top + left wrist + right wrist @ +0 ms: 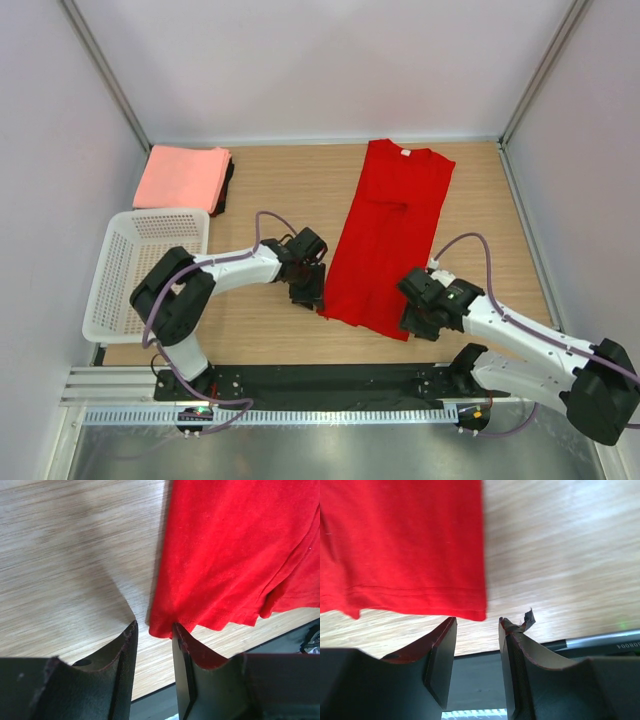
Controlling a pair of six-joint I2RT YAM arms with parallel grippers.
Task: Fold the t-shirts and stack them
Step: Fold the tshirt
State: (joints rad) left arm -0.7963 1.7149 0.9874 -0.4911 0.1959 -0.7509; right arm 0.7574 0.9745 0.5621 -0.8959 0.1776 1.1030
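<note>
**A:** Red t-shirt (388, 230) is lying as a long strip on the worktop (260, 200), with the collar at the far end and the hem right in front of both hands. Left hand (153, 626) is spread. The hem corner pokes into the mouth of the gap and nothing's pinched. Right hand (477, 621) is spread too, its corner just ahead of the gap. Any tips for the next fold?

**B:** Looks to me like hem-to-collar is up next. I'd slide each hand forward so the corner sits properly between the fingers and you catch every layer. Then lift both together and keep them level so the strip doesn't skew.

**A:** Anything you can't read?

**B:** No idea how many layers are at that hem. From above, the corners only just show past the fingers. Way beyond the left hand, the salmon-pink folded stack (180, 178) hides most of a dark shirt (226, 188) under it, so I can't count the pile.
</note>
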